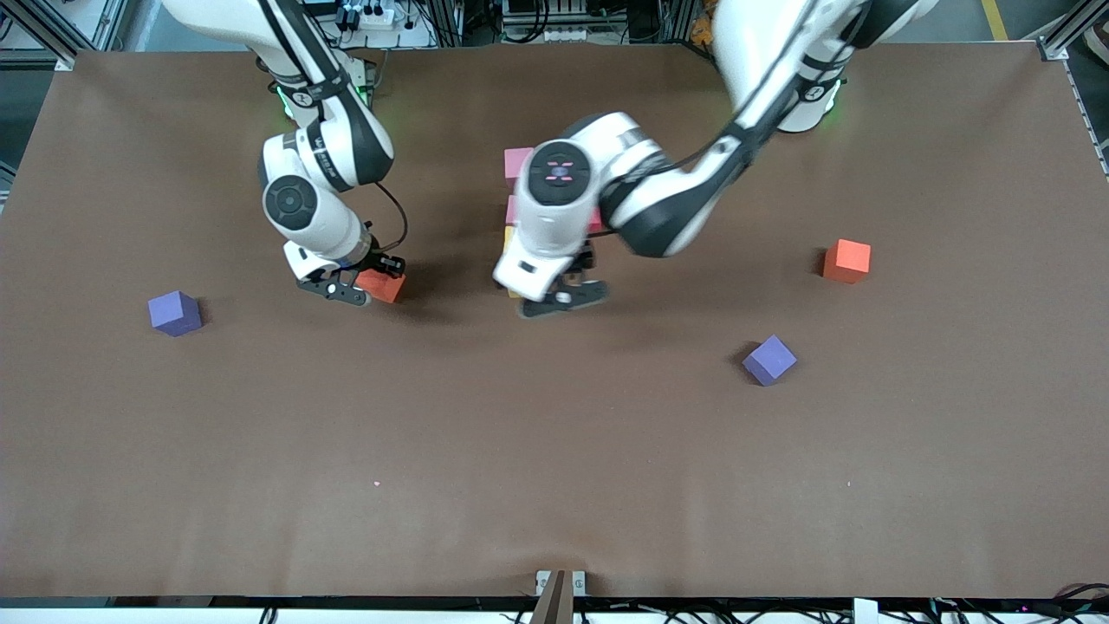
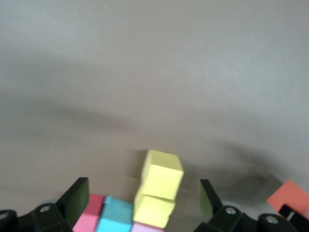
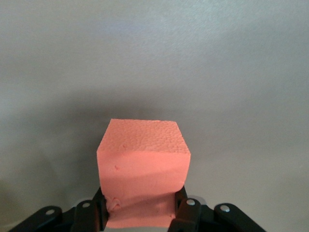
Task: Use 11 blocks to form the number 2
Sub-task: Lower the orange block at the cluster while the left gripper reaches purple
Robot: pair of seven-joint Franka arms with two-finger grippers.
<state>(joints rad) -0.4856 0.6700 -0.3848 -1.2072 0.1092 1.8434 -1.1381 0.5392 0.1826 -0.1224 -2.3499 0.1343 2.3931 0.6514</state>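
Table mid-line crowded; camera-side half open.

Left tool (image 1: 567,290), fingers spread, hangs high over the partly built number 2 (image 1: 518,186), hiding most of it; a yellow block (image 2: 162,173) sits below its fingers (image 2: 75,198). Right tool (image 1: 364,282), clamped on a red block (image 1: 382,285), stands beside it, a bare gap between. Loose obstacles: two purple cubes (image 1: 175,313) (image 1: 769,360), orange block (image 1: 846,261). Table (image 1: 554,485) nearer the camera carries nothing.

From the front I can't read most of the number 2 (image 1: 518,186): the left arm (image 1: 606,191) covers all but a few pink and yellow edges. My left wrist view cuts the pink cube (image 2: 89,217) and blue cube (image 2: 115,216) at the edge, and the right gripper's fingers (image 3: 186,212) are cropped too.
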